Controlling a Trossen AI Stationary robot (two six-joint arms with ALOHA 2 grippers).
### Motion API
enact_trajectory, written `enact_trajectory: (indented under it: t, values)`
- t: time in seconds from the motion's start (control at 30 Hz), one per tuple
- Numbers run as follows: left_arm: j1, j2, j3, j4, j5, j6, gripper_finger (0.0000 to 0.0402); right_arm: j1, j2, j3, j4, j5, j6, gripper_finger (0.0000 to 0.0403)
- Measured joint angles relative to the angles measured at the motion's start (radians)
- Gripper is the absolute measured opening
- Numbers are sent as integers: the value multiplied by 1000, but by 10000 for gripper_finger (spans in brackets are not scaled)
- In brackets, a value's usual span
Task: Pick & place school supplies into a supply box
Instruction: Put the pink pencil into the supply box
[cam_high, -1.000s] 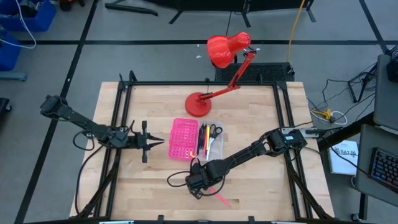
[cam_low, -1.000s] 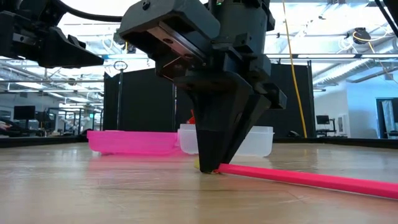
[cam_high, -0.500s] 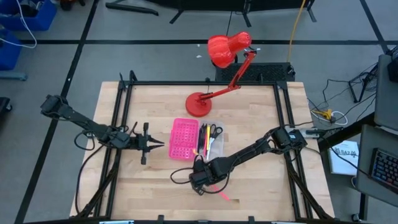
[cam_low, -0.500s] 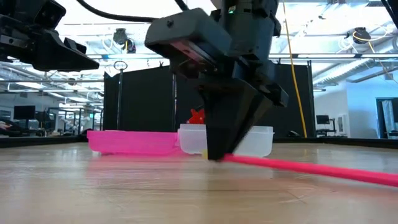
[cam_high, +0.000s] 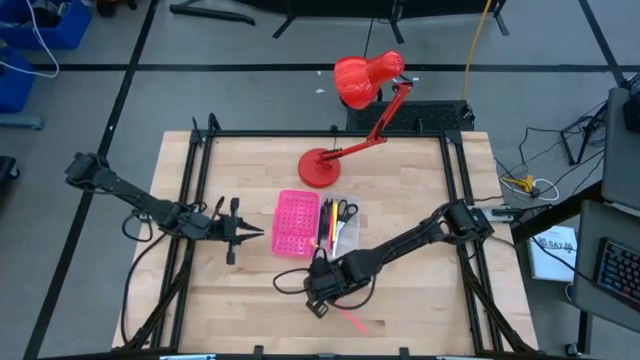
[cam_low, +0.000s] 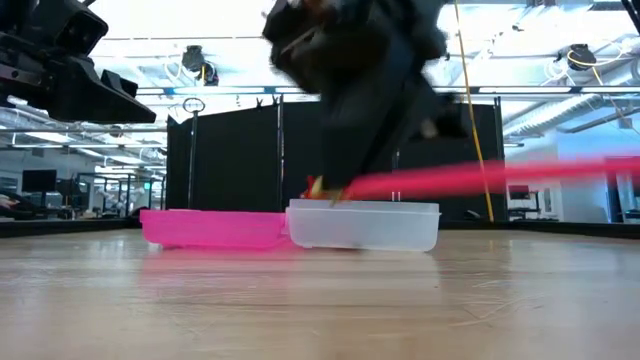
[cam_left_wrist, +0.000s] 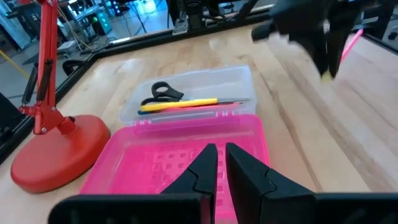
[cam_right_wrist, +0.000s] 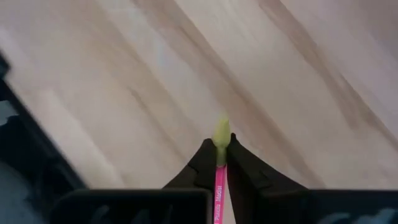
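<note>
The supply box lies open at mid-table, its pink half (cam_high: 296, 222) beside its clear half (cam_high: 341, 226). In the left wrist view the clear half (cam_left_wrist: 205, 84) holds black-handled scissors (cam_left_wrist: 163, 91) and a yellow pencil (cam_left_wrist: 180, 104). My right gripper (cam_high: 324, 288) is just nearer than the box, raised off the table and shut on a pink pencil (cam_low: 480, 178) with a yellow-green end (cam_right_wrist: 221, 133). My left gripper (cam_high: 258, 231) hovers slightly open and empty to the left of the pink half (cam_left_wrist: 186, 162). My right gripper pinches the pink pencil between its two fingers just behind its yellow-green end (cam_right_wrist: 219, 155). The fingers come from above, slanting down. The pencil is lifted clear of the table and sticks out about level (cam_low: 520, 172), its free end toward the table's near right (cam_high: 356, 323).
A red desk lamp stands behind the box, its round base (cam_high: 320, 168) on the table and its head (cam_high: 365, 78) beyond the far edge. Bare wood (cam_high: 420, 200) lies to the right of the box. Black frame rails (cam_high: 195, 200) run along the table's sides.
My right gripper has risen from the table, still shut on the pink pencil. The pencil, which lay flat on the wood, now hangs clear and about level in the air.
</note>
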Motion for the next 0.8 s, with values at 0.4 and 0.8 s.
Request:
enact_trajectory:
  t: [0.4, 0.8]
  values:
    - [0, 0, 0, -2, 17, -28, 42, -84, -271, 3, -126, 272, 91, 10]
    - [0, 0, 0, 6, 24, -25, 42, -309, -305, -61, -121, 353, 178, 10]
